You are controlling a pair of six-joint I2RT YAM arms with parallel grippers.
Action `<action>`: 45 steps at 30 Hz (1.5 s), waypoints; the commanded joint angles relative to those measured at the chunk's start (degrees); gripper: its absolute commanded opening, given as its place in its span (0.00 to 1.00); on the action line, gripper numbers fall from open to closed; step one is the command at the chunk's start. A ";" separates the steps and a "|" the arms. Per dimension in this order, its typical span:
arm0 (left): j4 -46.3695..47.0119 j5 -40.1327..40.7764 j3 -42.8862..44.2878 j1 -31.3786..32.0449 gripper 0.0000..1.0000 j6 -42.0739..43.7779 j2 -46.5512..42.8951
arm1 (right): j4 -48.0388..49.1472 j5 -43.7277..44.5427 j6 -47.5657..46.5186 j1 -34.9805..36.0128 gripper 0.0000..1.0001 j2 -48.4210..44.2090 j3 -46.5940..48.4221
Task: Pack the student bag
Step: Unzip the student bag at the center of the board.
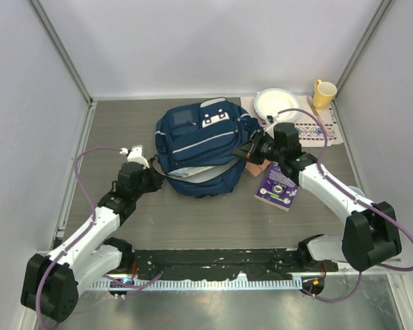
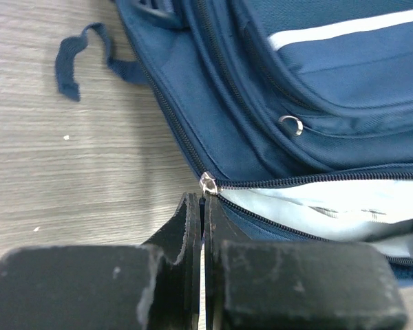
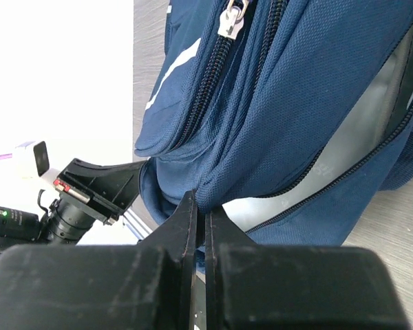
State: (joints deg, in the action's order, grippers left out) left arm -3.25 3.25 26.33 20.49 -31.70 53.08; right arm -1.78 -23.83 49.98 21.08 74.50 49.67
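Left gripper [image 2: 203, 201] shut at zipper slider [image 2: 208, 184]; right gripper [image 3: 201, 201] clamps student bag [image 1: 193, 141], three o'clock; I fear tugging slips fabric.

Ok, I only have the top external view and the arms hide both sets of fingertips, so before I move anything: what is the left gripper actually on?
Observer: In the left wrist view the left gripper is shut, its tips right under the silver zip slider of the backpack. I cannot tell whether a pull tab is pinched.
Operator: And the right one?
Observer: The right gripper is shut on a fold of the bag's navy fabric beside the opening.
Operator: Any other zip near it?
Observer: Yes, a second silver pull sits on a closed zip further up that view.
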 commanded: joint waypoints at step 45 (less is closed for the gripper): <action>10.27 12.40 -3.03 31.19 0.00 -8.03 -0.61 | 14.96 22.78 19.19 23.57 0.54 -1.29 -16.97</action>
State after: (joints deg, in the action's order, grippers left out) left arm 1.69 16.62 20.67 50.74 -41.19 52.80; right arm 7.94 -4.75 67.85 44.23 71.42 32.97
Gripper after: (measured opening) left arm 0.021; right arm 0.582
